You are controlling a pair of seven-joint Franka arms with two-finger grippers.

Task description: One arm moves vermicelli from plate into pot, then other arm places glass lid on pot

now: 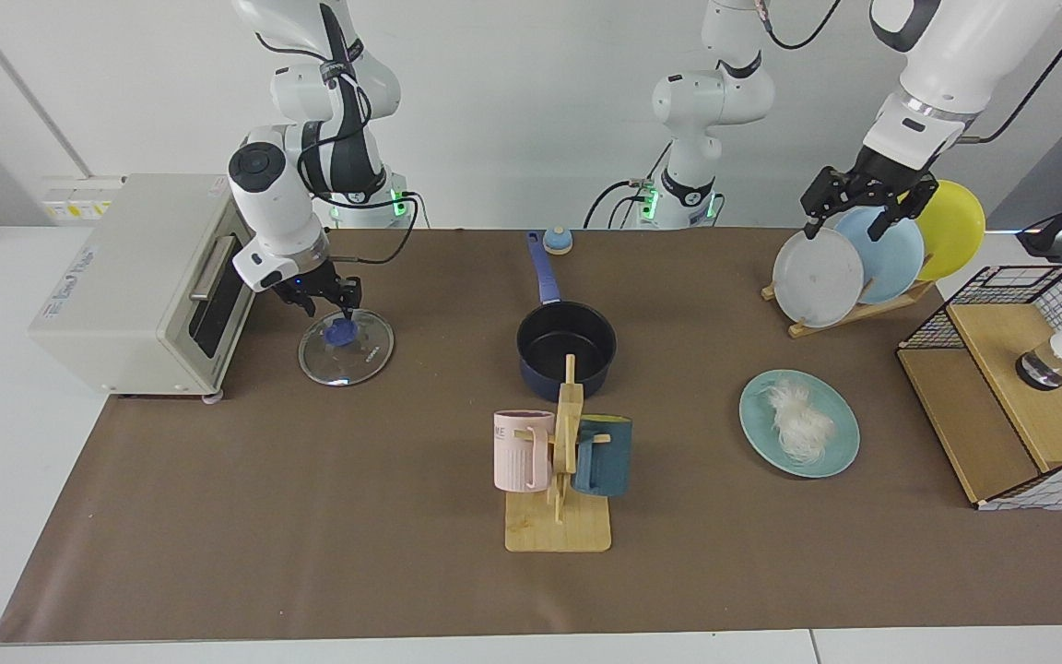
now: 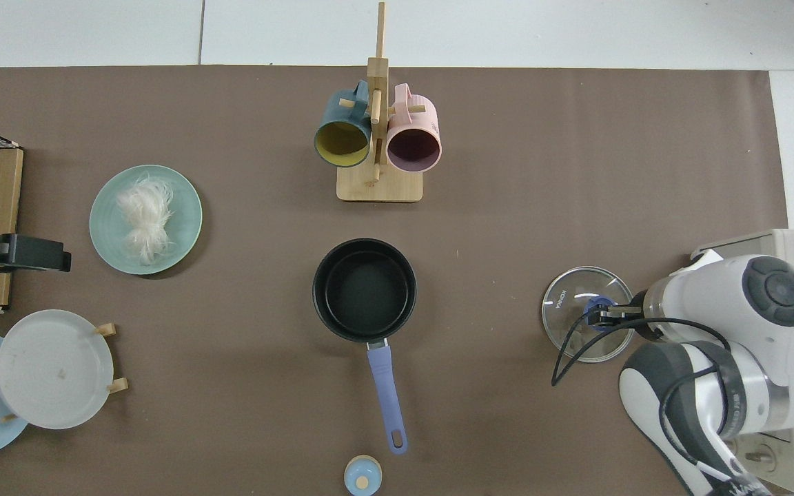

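Note:
The vermicelli (image 1: 798, 420) (image 2: 142, 217) lies as a white tangle on the teal plate (image 1: 840, 452) (image 2: 183, 234). The dark navy pot (image 1: 566, 350) (image 2: 364, 289) stands mid-table with nothing inside, its blue handle pointing toward the arm bases. The glass lid (image 1: 351, 355) (image 2: 569, 324) lies flat beside the toaster oven. My right gripper (image 1: 324, 304) (image 2: 600, 317) hovers open just above the lid's blue knob (image 1: 339, 330) (image 2: 595, 304), which it partly hides from above. My left gripper (image 1: 854, 210) waits open, high over the plate rack.
A toaster oven (image 1: 144, 277) stands close beside the right arm. In front of the pot is a wooden mug rack (image 1: 559, 526) with a pink and a dark blue mug. A plate rack (image 1: 854, 267) and a small blue bell (image 1: 557, 241) line the far side, and a wire basket stands at one end of the table.

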